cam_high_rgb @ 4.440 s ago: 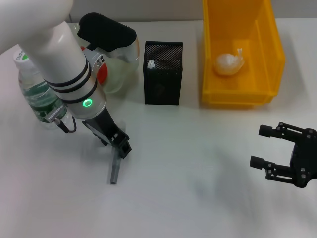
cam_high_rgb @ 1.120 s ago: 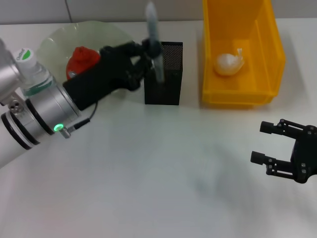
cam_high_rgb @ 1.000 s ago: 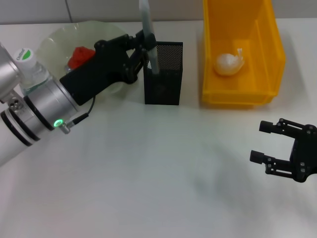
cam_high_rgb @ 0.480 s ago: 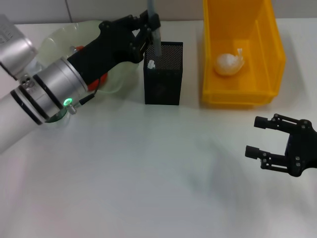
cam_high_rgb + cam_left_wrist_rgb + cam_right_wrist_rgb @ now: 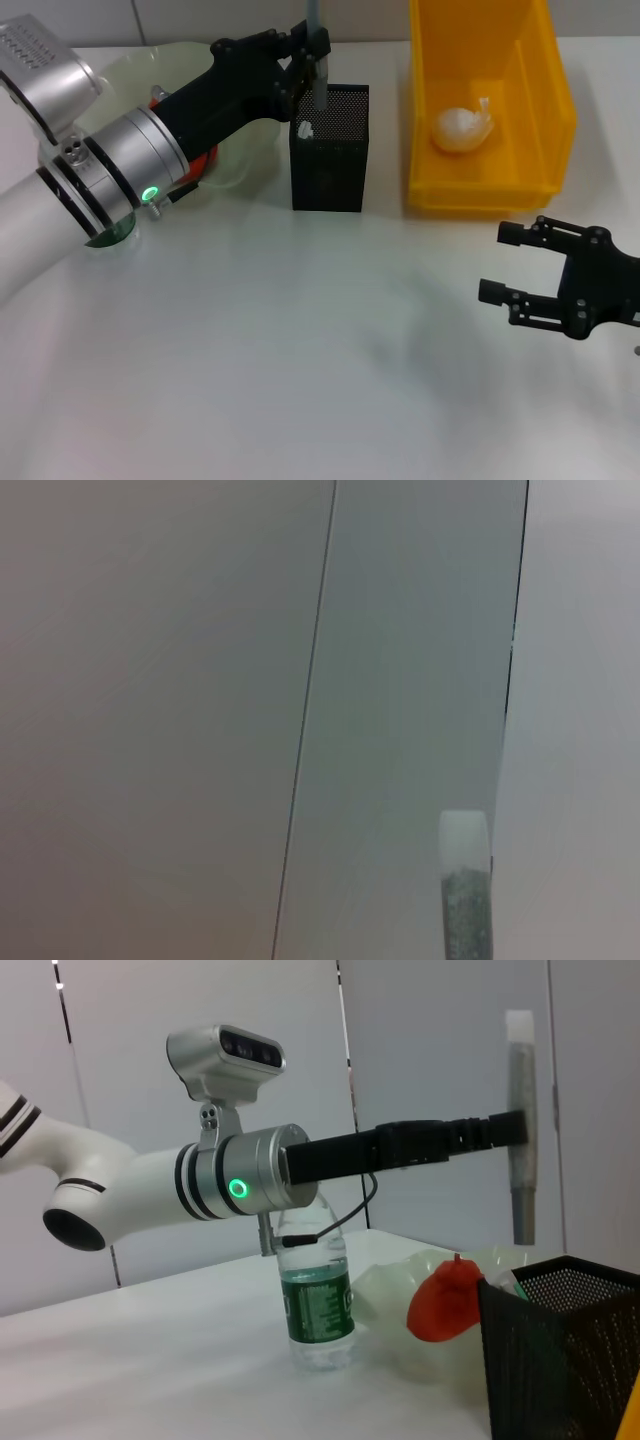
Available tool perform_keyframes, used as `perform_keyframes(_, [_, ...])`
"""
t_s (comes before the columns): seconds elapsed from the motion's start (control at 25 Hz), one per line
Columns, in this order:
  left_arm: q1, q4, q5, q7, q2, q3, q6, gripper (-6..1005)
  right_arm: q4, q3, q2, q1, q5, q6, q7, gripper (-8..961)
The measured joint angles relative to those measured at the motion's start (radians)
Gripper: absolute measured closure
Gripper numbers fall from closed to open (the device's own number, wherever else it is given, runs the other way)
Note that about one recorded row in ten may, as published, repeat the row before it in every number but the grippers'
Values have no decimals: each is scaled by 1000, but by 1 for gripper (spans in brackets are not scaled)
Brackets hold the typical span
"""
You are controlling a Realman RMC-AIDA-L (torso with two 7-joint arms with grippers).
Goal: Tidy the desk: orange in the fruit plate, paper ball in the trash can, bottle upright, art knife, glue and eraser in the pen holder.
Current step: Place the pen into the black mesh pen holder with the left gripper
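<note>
Since a second ago my left tool [image 5: 312, 62], clamping the art knife [image 5: 521, 1130], moved upright over the pen holder [image 5: 330, 146] for dropping; right tool [image 5: 520, 275] idles open.

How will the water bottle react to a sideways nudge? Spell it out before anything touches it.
The bottle stands upright, tall on a narrow base, so a push high up would probably tip it. Its body is round, so once down it would likely roll. The clear plastic looks thin and may give under a hard squeeze.

No text, label or number can be read on anything here
</note>
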Motion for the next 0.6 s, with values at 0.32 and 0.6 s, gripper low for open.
perform_keyframes(0.32, [-1, 0, 1, -4, 0, 2, -5, 777, -2, -2, 1, 11, 0, 0, 9, 198])
perform_keyframes(0.6, [1, 0, 1, -10, 0, 8, -3, 742, -2, -2, 1, 17, 0, 0, 12, 199])
